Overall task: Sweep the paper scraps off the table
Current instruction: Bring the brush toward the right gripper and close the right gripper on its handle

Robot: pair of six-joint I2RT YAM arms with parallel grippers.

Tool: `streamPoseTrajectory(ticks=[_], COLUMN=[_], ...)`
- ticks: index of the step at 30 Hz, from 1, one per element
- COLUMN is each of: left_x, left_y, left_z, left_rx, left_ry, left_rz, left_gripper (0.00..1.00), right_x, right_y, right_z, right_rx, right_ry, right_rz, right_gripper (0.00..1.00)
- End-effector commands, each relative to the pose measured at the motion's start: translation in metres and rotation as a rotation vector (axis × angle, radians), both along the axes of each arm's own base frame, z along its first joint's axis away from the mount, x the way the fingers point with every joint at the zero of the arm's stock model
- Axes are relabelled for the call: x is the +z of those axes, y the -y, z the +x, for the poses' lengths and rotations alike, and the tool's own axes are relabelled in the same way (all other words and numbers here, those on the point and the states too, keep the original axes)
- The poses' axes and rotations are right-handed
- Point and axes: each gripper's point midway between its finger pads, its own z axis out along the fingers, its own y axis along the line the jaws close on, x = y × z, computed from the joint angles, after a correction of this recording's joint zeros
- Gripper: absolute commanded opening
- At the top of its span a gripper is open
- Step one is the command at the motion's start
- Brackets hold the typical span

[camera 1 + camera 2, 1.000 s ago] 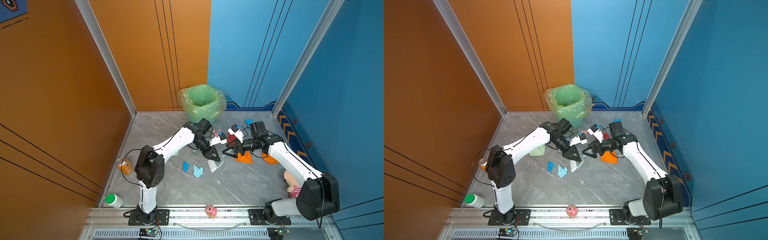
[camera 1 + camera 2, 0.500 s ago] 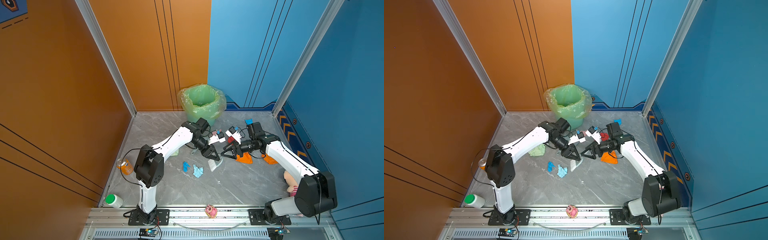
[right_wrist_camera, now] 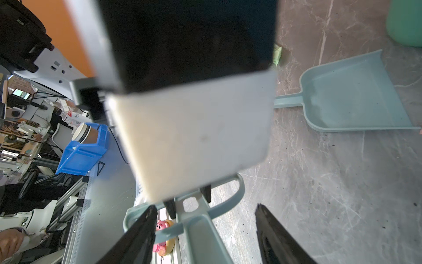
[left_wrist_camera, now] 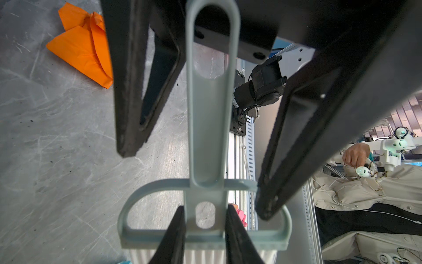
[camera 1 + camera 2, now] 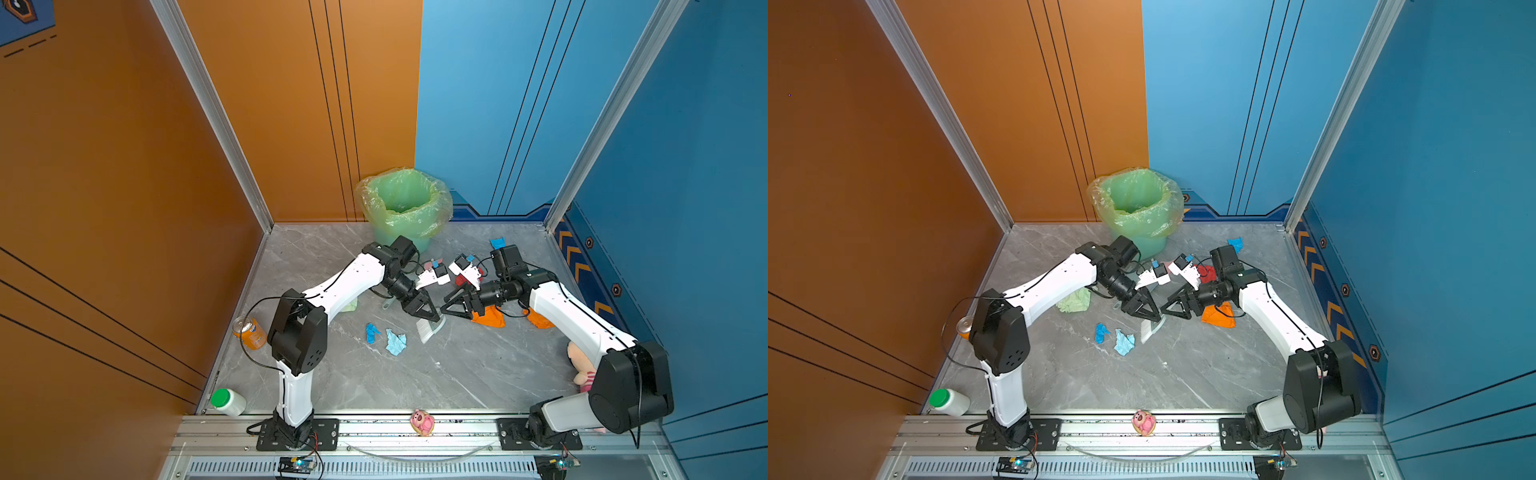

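Note:
My left gripper (image 5: 429, 314) (image 4: 205, 206) is shut on the neck of a pale blue brush (image 4: 209, 114) whose white bristles (image 5: 428, 331) hang above the grey table (image 5: 415, 382). My right gripper (image 5: 450, 305) (image 3: 205, 205) stands open, its jaws on either side of the brush handle (image 3: 203, 237) without touching it. Paper scraps lie around: blue (image 5: 372, 332) and light blue (image 5: 395, 341) beside the bristles, orange (image 5: 489, 318) (image 4: 82, 45) under the right arm, another orange (image 5: 539, 320), red (image 5: 1206, 272), blue (image 5: 497, 242) at the back, light green (image 5: 1074, 300) under the left arm.
A pale blue dustpan (image 3: 356, 91) lies on the table near the green-lined bin (image 5: 405, 203), mostly hidden beneath the left arm in both top views. An orange can (image 5: 249, 332) and white bottle (image 5: 226, 401) stand at the left edge. Pink toys sit on the front rail (image 5: 422, 422) and by the right arm (image 5: 582, 365).
My right gripper has drawn in towards the left one, and its jaws have narrowed around the brush handle. The left gripper and brush have hardly moved.

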Motion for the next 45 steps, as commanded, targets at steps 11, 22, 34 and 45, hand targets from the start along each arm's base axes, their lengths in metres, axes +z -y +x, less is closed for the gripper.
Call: streamPoseTrajectory(ticks=[11,22,34,45], left_x=[0.012,0.009,0.004,0.003], left_y=[-0.003,-0.003,-0.001,0.000], left_z=[-0.007,-0.003,0.000,0.004], left_rx=[-0.019,-0.014,-0.013,-0.006], left_ry=[-0.018,-0.042,-0.068,-0.077], left_rz=[-0.056,-0.063,-0.066,-0.068], left_gripper=[0.00,0.00,0.00,0.00], right_x=[0.006,0.006,0.010,0.009], right_y=[-0.004,-0.004,-0.006,-0.007], right_z=[-0.001,-0.002,-0.001,0.000], right_rx=[0.019,0.023,0.030,0.033], right_ry=[0.000,-0.003,-0.014,-0.028], right_rz=[0.007,0.012,0.026,0.026], right_gripper=[0.54,0.45,0.31,0.16])
